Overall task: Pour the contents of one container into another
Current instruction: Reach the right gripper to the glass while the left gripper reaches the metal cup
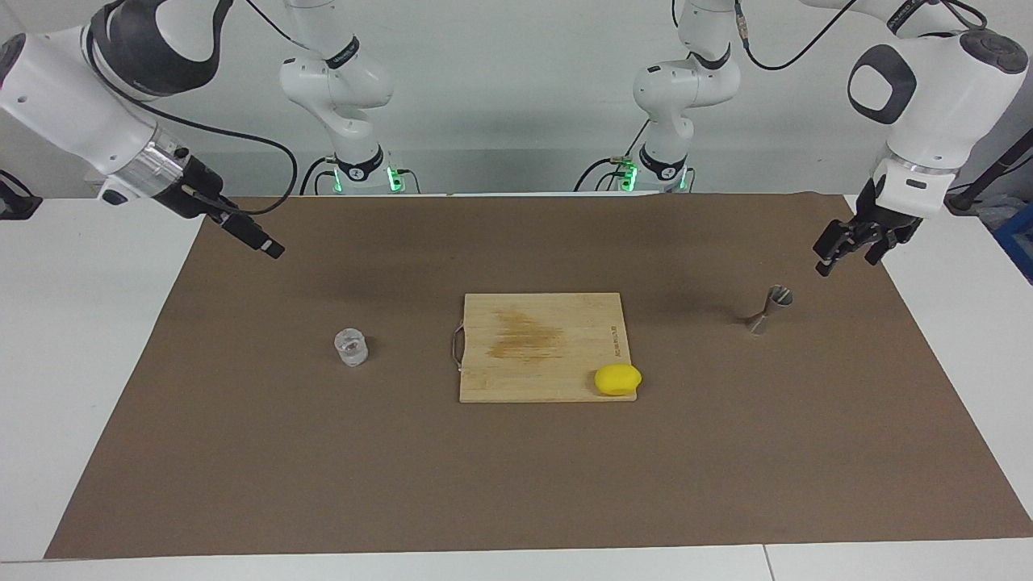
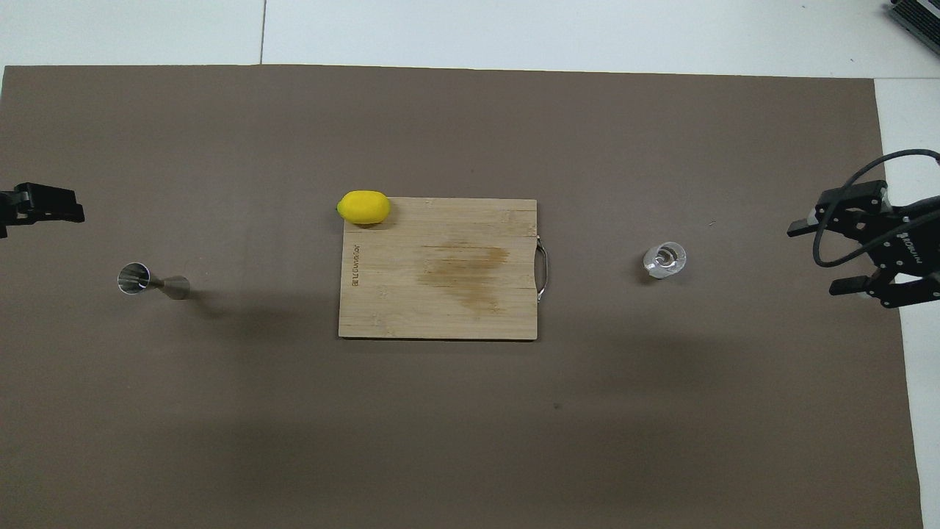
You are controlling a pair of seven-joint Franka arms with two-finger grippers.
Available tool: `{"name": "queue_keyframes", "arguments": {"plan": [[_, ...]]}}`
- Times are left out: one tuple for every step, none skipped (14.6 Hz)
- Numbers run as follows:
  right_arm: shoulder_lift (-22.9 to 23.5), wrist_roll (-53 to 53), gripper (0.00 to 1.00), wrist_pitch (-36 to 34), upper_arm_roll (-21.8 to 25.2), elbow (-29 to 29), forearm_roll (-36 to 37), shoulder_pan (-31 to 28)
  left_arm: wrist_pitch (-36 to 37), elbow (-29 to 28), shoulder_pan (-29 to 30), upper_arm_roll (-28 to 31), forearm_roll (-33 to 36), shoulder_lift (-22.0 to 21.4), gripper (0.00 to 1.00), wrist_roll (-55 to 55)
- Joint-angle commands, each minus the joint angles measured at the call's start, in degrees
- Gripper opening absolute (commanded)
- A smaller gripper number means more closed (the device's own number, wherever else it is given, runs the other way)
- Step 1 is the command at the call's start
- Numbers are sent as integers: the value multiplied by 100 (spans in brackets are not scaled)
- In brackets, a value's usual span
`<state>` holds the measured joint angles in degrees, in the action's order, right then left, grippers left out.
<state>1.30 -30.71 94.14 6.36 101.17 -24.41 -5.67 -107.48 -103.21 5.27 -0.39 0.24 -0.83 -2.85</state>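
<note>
I am a pair of arms at a table covered by a brown mat (image 1: 242, 452), and the pouring has not begun: nothing is lifted, nothing is tipped, and neither of my claws touches anything. My right gripper (image 2: 833, 253) hangs in the air over the mat's edge at the right arm's end of the table, its fingers spread wide apart and holding nothing. The glass cup (image 1: 351, 347), short and clear with thick walls, stands upright on the mat between that edge and the wooden cutting board (image 1: 533, 323) at the mat's middle; it is well apart from my right gripper, toward the centre from it. Whether the cup holds anything I cannot tell. My left gripper (image 1: 855, 246) hangs over the mat's edge at the left arm's end, empty, its fingers parted. The metal jigger (image 1: 767, 311), hourglass-shaped, stands on the mat near that edge, below and a little toward the centre from my left gripper, apart from it. A yellow lemon (image 1: 617, 378) rests on the corner of the board farthest from me, toward the left arm's end. Everything is still left, I judge: grasping the cup, carrying it past the board to the jigger, and tilting it over the jigger's open mouth.
</note>
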Motion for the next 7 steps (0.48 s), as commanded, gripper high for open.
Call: {"name": "queue_keyframes", "arguments": {"plan": [[335,-49,100,219,-47,-9,-431,-215,964,-95,-193,21,-146,-259,100,-5],[414,-92,100,228,-47,-18,-607,-328,913,-103,-193,21,-365,-259,100,-5],[476,-162,100,245,-47,34,-756,-390,817,-129,-176,21,-654,-259,100,4],[572,-259,100,315,-39,35,-827,-434,590,-164,-114,21,-1040,-259,100,65],[669,-286,100,255,-47,35,-898,-452,509,-173,-36,56,-1574,-225,100,388],[731,-303,100,150,-47,44,-1020,-461,561,-208,183,57,-1806,-207,100,1139],[810,-321,100,27,-47,70,-1109,-452,631,-252,298,57,-1887,-215,100,1947]]}}
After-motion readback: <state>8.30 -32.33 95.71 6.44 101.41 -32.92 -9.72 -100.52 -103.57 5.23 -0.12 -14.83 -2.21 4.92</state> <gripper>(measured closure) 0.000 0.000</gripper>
